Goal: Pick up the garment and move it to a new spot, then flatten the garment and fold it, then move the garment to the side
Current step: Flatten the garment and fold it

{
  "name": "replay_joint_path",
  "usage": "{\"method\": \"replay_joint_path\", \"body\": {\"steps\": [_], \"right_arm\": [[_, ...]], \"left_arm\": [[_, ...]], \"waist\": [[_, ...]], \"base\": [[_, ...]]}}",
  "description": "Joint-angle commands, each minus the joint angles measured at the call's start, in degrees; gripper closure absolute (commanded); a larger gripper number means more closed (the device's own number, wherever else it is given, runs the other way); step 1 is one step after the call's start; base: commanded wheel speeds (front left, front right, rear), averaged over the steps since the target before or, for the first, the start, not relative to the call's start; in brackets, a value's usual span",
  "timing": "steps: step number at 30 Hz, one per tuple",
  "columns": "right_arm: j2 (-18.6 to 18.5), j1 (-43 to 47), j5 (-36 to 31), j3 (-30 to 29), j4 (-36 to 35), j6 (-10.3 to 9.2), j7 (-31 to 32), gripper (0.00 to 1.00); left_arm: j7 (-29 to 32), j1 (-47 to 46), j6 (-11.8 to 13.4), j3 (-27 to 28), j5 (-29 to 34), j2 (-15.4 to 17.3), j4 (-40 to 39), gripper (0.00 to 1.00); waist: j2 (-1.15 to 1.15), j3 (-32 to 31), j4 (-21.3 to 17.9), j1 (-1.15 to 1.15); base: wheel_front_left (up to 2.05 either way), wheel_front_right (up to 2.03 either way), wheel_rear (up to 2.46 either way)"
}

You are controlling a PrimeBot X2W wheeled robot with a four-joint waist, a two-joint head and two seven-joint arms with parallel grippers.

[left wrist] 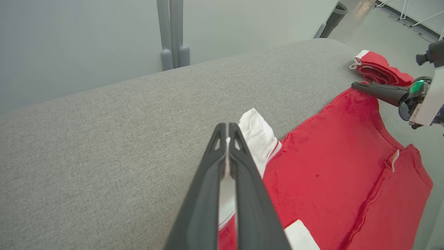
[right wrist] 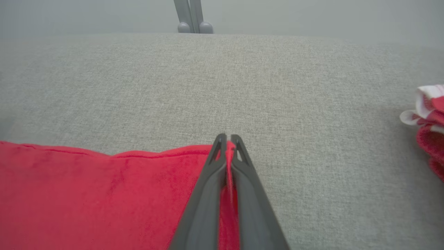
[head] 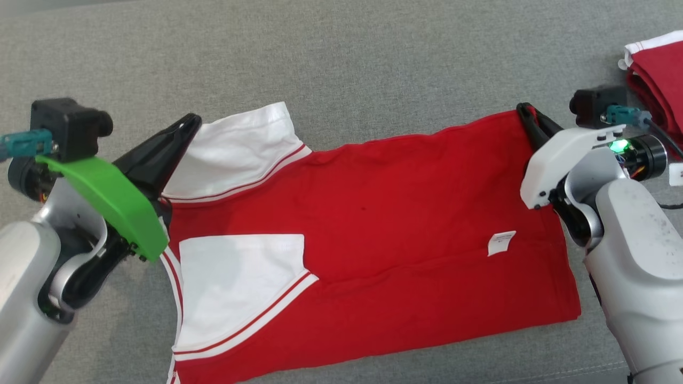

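Left arm (head: pixel 26 277) rises from the lower left of the head view, wrist bent, fingers slanting up and right. Left pincer (head: pixel 189 121) is pressed together on the white sleeve (head: pixel 240 149) edge. The garment (head: pixel 373 213) lies flat across mid-frame on the grey surface (head: pixel 341 53), label (head: pixel 501 242) showing. Right arm (head: pixel 635 256) rises from the lower right, fingers angled up and left. Right pincer (head: pixel 525 109) pinches the garment's upper right corner. A second red garment (head: pixel 659 69) sits folded at the upper right.

Garment (head: pixel 384 213) soft matt cloth; surface (head: pixel 341 53) coarse woven fabric; left tool (left wrist: pixel 228 127) matt dark plastic.
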Motion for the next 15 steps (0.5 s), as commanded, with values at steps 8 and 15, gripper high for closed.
{"method": "replay_joint_path", "body": {"steps": [8, 15], "right_arm": [[-2.4, 13.1, 0.0, -2.8, -10.7, -0.08, -2.8, 1.0], [-0.5, 23.1, -1.3, -6.4, -18.9, -0.08, -1.9, 1.0]], "left_arm": [[-6.8, 15.0, 5.1, 2.3, -3.0, 3.3, -8.5, 1.0], [-10.8, 25.6, 8.2, 1.6, -5.3, 2.6, -12.3, 1.0]], "waist": [[0.0, -4.9, 1.6, 0.0], [0.0, -6.8, 2.8, 0.0]], "base": [[0.0, 0.0, 0.0], [0.0, 0.0, 0.0]]}}
